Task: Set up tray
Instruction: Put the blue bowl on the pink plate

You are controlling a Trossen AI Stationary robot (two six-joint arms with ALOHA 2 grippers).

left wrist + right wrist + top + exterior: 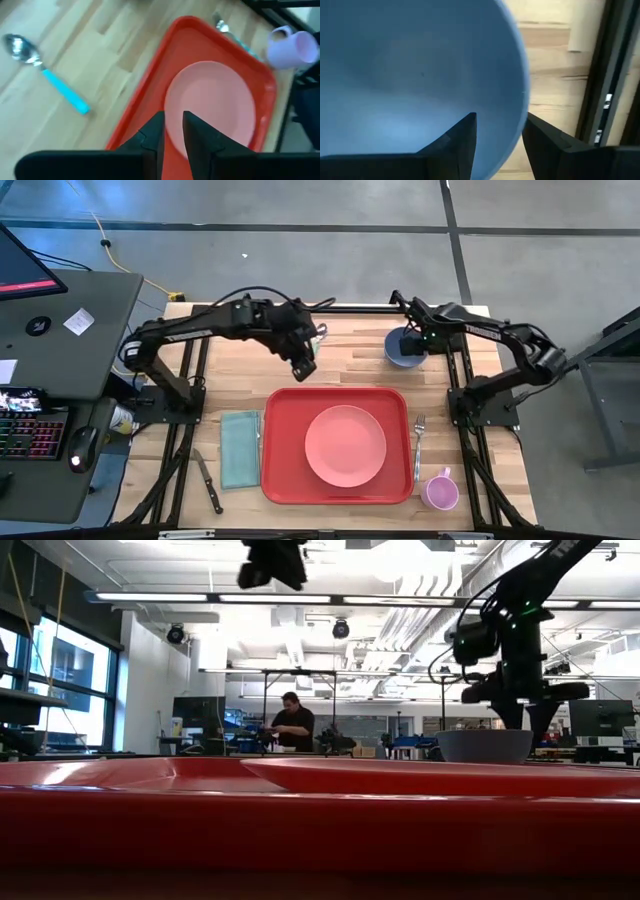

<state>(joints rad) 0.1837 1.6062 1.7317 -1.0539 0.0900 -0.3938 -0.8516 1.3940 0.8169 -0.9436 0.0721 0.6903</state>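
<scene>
The red tray [285, 480] lies at the table's near middle and carries a round pink plate [345, 445]. My left gripper [305, 365] hangs high above the wood just beyond the tray's far edge. It slants down toward the tray, and its fingers [150, 137] stand a narrow gap apart with nothing between them. At the far right a blue bowl [398, 352] stands on its base on the table. My right gripper [500, 120] points down over it, open, with one finger inside the bowl and one outside its rim. My right gripper comes at the blue bowl from above and straddles the rim [524, 112]. A gap shows between the inner finger [465, 135] and the wall. I cannot tell whether the outer finger [540, 137] touches the rim.
A teal napkin [240, 448] and a knife [208, 480] lie left of the tray. A fork [419, 445] and a lilac mug [440, 492] are to its right. A teal-handled spoon [45, 75] lies on the wood beyond the tray. A person stands far back in the room [293, 725].
</scene>
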